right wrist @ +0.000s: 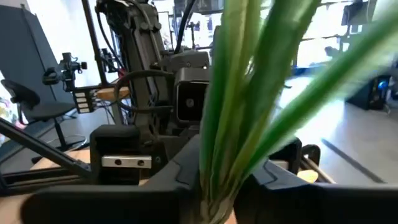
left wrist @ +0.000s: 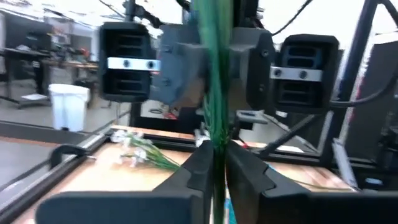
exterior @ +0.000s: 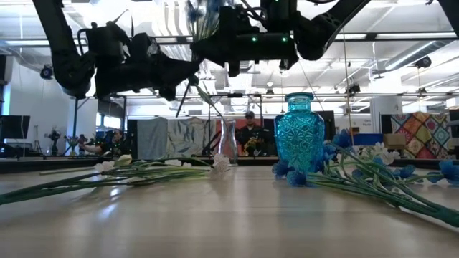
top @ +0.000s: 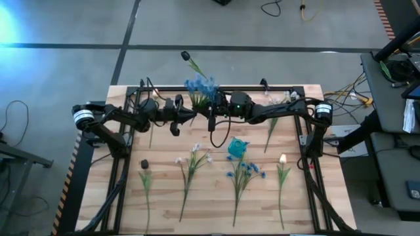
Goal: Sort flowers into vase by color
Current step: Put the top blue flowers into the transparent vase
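- the pale wooden slatted counter point(top: 210, 210) carries most of the flowers, lying flat in a row on the side of the turquoise cut-glass vase point(top: 237, 148) away from the arms: a black-budded stem point(top: 146, 177), a white-pink spray point(top: 192, 160), a blue cluster stem point(top: 241, 176) just beside the vase, and a cream tulip-bud stem point(top: 282, 172).
- both dark arms meet above the counter, behind the turquoise vase, passing one green-stemmed bunch topped with blue blossoms point(top: 200, 85).
- the left hand point(left wrist: 214, 163) is pinched on the green stems point(left wrist: 216, 74), which run straight up between its fingers.
- the right hand point(right wrist: 219, 186) is also closed around the stems point(right wrist: 236, 93), higher on the same bunch.
- a narrow clear glass vase point(exterior: 228, 143) stands beyond the turquoise one.
- to do this handover well, i'd judge one hand should let go only once the other's grip is firm, keeping the stems upright so they drop cleanly into the matching vase's neck.
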{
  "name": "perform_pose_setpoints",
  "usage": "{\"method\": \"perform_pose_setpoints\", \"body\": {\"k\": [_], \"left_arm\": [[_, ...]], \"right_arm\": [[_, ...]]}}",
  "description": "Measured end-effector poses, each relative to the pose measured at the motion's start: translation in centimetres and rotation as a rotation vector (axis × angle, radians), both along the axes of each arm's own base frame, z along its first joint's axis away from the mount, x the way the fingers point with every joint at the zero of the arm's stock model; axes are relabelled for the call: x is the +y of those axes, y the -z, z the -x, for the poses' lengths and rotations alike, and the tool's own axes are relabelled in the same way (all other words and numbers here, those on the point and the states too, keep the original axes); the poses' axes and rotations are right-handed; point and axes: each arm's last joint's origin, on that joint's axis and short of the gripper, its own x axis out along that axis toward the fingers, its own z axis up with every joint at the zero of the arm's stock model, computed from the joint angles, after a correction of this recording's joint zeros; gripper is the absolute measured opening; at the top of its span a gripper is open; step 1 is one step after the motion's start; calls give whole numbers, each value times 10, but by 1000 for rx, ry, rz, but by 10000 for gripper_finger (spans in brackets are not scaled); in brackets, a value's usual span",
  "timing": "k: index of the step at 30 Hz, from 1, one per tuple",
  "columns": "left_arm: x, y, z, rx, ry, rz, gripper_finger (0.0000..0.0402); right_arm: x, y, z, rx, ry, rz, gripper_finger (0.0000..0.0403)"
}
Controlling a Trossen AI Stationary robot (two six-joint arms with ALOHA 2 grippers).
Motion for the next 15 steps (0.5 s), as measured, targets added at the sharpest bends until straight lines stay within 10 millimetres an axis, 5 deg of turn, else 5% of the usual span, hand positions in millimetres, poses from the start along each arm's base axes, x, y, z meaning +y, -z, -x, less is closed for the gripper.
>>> {"method": "perform_pose_setpoints", "body": {"k": [8, 15], "left_arm": [[3, 11, 15, 37, -105, -21, 103], [1, 22, 24, 79, -125, -44, 145]], "right_arm": [[-17, -21, 13, 0, 63, 45, 14], [-58, -34, 38, 11, 213, 53, 14]]}}
